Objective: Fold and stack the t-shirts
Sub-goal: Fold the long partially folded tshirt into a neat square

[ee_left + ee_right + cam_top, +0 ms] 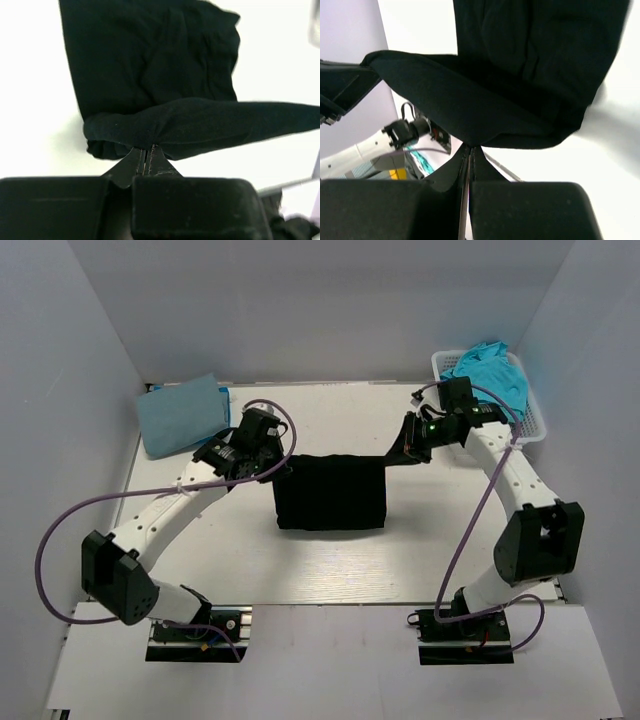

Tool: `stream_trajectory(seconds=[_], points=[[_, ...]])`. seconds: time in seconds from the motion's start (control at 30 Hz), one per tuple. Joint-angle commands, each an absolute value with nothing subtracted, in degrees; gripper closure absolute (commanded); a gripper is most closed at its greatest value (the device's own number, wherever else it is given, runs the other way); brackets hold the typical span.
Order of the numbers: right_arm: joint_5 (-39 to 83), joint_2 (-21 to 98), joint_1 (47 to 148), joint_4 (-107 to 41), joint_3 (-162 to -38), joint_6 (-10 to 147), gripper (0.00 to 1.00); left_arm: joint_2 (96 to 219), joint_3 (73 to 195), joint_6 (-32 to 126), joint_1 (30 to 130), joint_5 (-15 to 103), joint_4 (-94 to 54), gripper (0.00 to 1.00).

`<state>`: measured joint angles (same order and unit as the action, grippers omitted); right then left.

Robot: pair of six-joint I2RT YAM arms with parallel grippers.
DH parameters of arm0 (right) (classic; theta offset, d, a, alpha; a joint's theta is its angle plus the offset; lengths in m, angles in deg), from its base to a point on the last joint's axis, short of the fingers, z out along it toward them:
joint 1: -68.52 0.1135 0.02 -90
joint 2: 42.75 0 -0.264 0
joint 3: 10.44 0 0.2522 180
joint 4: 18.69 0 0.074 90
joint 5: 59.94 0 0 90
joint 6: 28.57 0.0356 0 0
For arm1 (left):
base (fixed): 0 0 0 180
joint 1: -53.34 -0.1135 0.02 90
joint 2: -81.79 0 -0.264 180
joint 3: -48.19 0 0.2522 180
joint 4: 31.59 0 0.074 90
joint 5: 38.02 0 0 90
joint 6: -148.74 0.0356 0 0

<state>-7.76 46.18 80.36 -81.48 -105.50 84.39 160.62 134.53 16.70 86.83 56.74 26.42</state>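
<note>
Black t-shirt (pixel 330 492): mid-table, partly folded, far edge lifted and stretched between the arms.
Left gripper (pixel 146 152): pinched tight on that edge (left end).
Right gripper (pixel 471 149): clamped on the right end.
Light blue t-shirt (pixel 182 415): folded, far-left corner.
Turquoise t-shirt (pixel 490 370): in basket (pixel 535 418).

The left arm (pixel 165 510) kept its elbow low and out to the left, its forearm angling forward and inward. The right arm (pixel 512 475) mirrored it, elbow out to the right. The left pincer (pixel 145 152) was clamped tight on a fold of the black t-shirt (pixel 330 495). The right pincer (pixel 470 150) gripped the opposite end the same way, jaws pressed together.
</note>
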Motion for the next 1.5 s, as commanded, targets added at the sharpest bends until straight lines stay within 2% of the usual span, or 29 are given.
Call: stream_trajectory(seconds=[0.0, 0.5, 0.83, 0.9, 0.93, 0.97, 1.0, 1.13, 1.3, 1.47], points=[[-6.5, 49.4, 79.6, -78.2, -109.9, 85.0, 1.0, 161.9, 137.5, 16.7, 85.2, 62.9, 24.4, 1.0], [-4.5, 67.0, 78.8, -73.2, -118.4, 87.9, 1.0, 177.2, 142.5, 19.4, 80.1, 58.6, 20.5, 1.0], [-5.4, 76.4, 79.2, -68.3, -121.1, 91.2, 1.0, 183.9, 144.2, 19.4, 77.8, 60.4, 18.0, 1.0], [-4.2, 77.7, 79.2, -67.3, -122.8, 91.9, 0.99, 186.3, 145.9, 20.3, 77.1, 59.1, 18.6, 0.64], [-4.3, 78.4, 79.2, -67.2, -123.4, 91.9, 0.92, 186.8, 146.5, 21.3, 77.1, 59.1, 18.6, 0.36], [-4.3, 79.8, 79.2, -67.1, -124.9, 92.4, 0.33, 186.8, 147.2, 21.3, 77.1, 59.1, 18.6, 0.01], [-5.5, 80.6, 79.2, -67.0, -126.5, 92.1, 0.1, 187.5, 148.6, 21.9, 76.5, 60.1, 19.3, 0.0], [-4.2, 78.7, 79.8, -66.8, -130.3, 91.8, 0.1, 186.9, 153.6, 22.7, 76.0, 61.2, 21.0, 0.0], [-3.5, 71.2, 80.8, -65.5, -127.2, 89.3, 0.1, 183.5, 152.0, 25.2, 76.5, 52.6, 15.6, 0.0], [-4.7, 64.1, 83.2, -60.0, -114.8, 87.5, 0.1, 183.5, 148.2, 26.5, 77.9, 43.1, 14.3, 0.0]])
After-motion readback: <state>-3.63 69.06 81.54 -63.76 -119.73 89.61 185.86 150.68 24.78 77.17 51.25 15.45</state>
